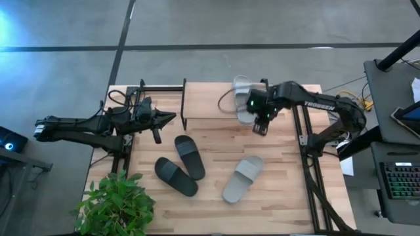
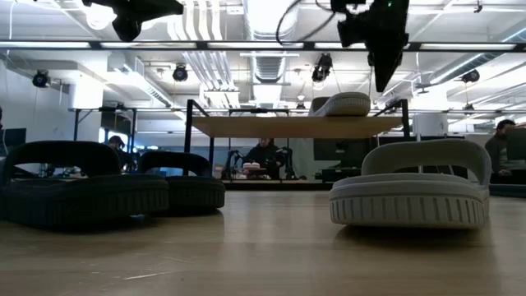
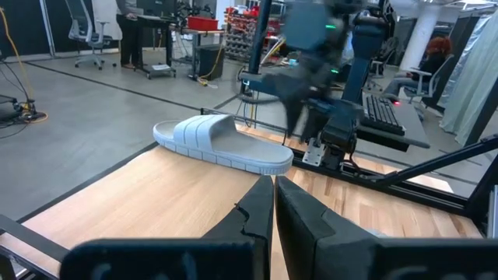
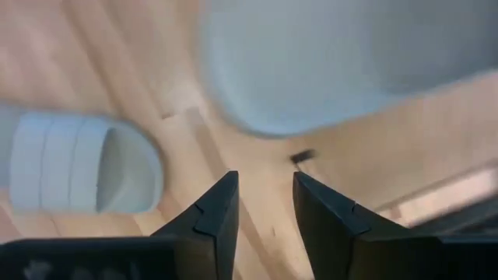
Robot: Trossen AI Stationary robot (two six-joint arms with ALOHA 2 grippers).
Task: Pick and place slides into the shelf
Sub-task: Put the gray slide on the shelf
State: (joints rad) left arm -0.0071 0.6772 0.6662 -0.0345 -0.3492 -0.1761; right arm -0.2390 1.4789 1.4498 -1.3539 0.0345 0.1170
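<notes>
Grey slide (image 1: 243, 98) on shelf (image 1: 203, 105) right edge | right hand (image 1: 260, 126) open, apart

the wooden table (image 1: 282, 203) carries a low shelf (image 1: 203, 105) at twelve o'clock, with one grey slide (image 1: 243, 98) on its plank. two black slides (image 1: 184, 166) lie near centre, another grey slide (image 1: 243, 178) at four o'clock.

right hand (image 2: 380, 62) blurred, people (image 2: 265, 156) indistinct
</notes>
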